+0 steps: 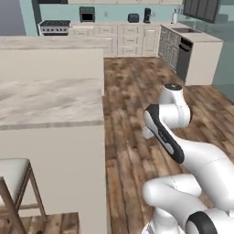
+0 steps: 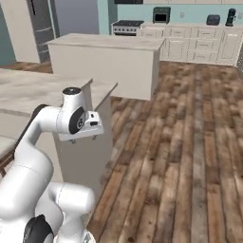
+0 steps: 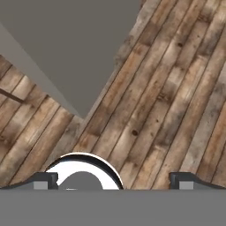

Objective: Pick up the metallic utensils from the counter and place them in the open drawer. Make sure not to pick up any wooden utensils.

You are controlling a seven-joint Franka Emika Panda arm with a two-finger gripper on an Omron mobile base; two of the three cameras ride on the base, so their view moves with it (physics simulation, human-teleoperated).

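Claw (image 3: 114, 180) open, empty, aimed at floor — no utensils seen on surface (image 1: 45, 103), lower left — risk: blind reach grabs wood.

— Where does the counter (image 1: 50, 103) stand?
— Left of the arm (image 1: 183, 151), a stool (image 1: 13, 183) before it — a second island (image 2: 107, 59) behind, the stove (image 1: 55, 26) beyond that.

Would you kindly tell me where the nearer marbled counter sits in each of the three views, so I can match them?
Left base view: the counter takes up the left half, at mid-height.
Right base view: at the left edge, its corner beside the arm's wrist.
Hand view: probably the plain grey face at upper left.
Shared landmark: the wooden plank floor.
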